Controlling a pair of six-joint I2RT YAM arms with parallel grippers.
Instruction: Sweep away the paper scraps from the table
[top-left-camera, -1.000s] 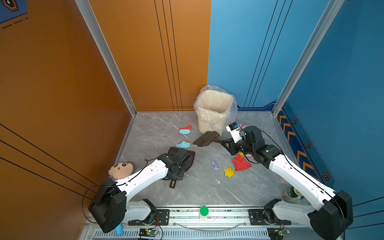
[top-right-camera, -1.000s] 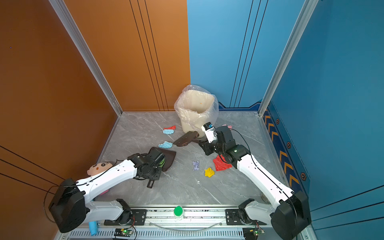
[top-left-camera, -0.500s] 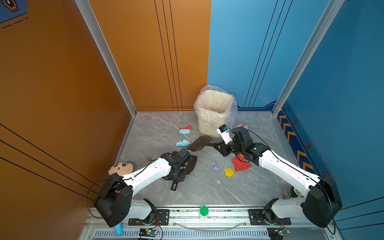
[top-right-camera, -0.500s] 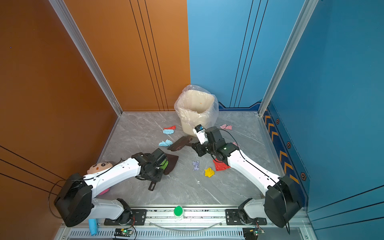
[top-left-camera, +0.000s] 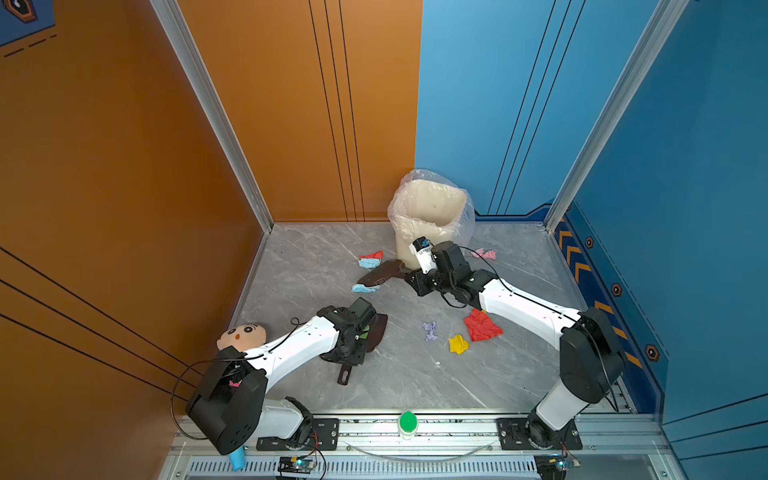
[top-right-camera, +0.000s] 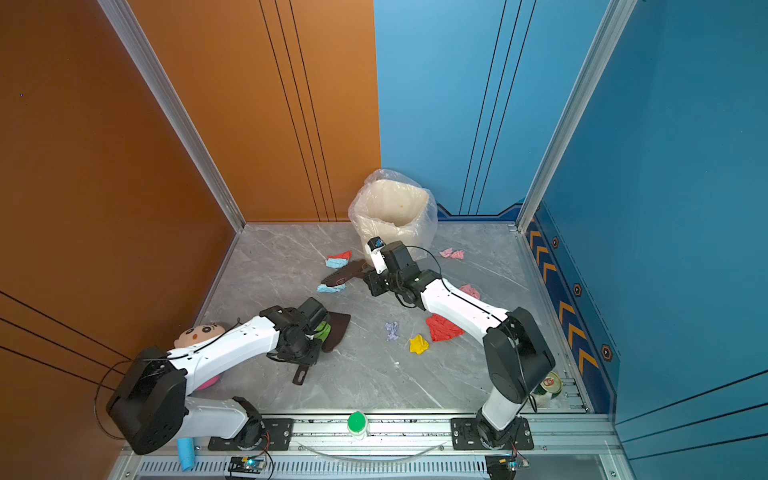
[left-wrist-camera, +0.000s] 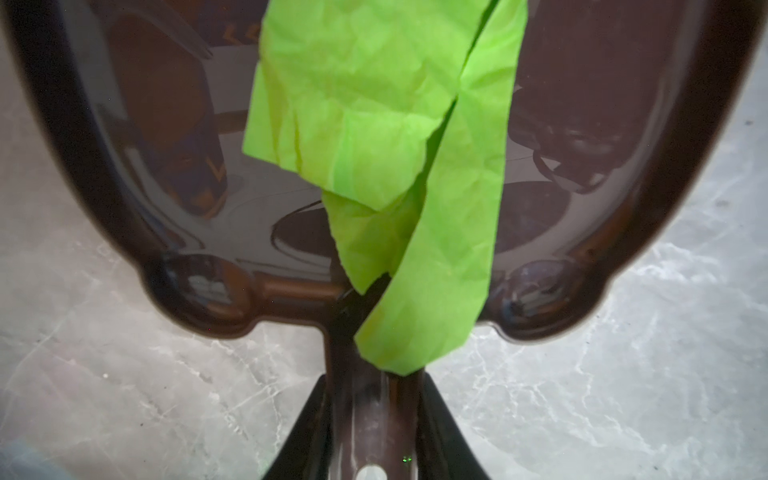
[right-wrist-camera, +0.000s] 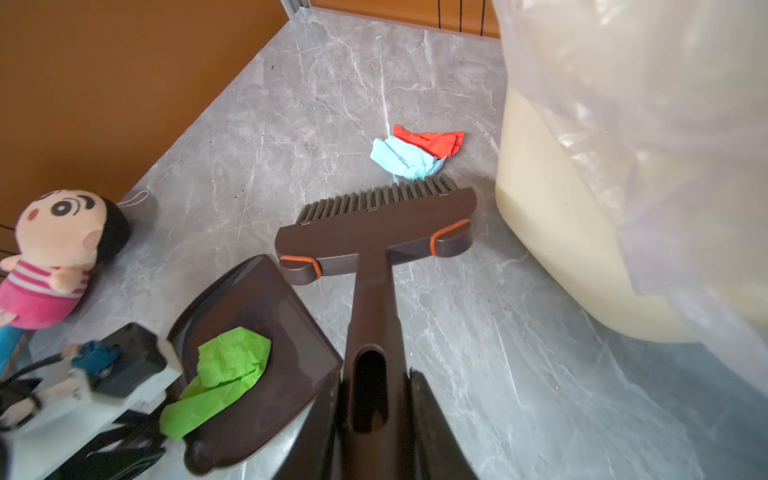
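- while the right gripper (right-wrist-camera: 376, 419) is clamping tight on the brown brush handle, the brush (right-wrist-camera: 376, 226) is reaching out from it with its long axis running away from the wrist and its bristles pointing at a red and light blue scrap pair (right-wrist-camera: 417, 151) lying just beyond them, beside the lined bin (top-left-camera: 430, 216)
- the left gripper (left-wrist-camera: 370, 432) is pinching narrow on the dustpan handle, the dustpan (top-right-camera: 334, 328) is lying low on the table (top-left-camera: 415, 374) with its open mouth facing away from the arm, towards the middle
- one green scrap (left-wrist-camera: 374, 137) is already sitting in the pan, trailing back over the handle root
- the rest of the paper scraps are waiting on the table: a light blue one (top-left-camera: 365, 287) at the brush head, lilac (top-left-camera: 431, 331), yellow (top-left-camera: 458, 344) and a large red one (top-left-camera: 481, 326) near the middle, pink ones (top-right-camera: 452, 253) further back
- judging from this, the job is only just starting, most pieces being unswept
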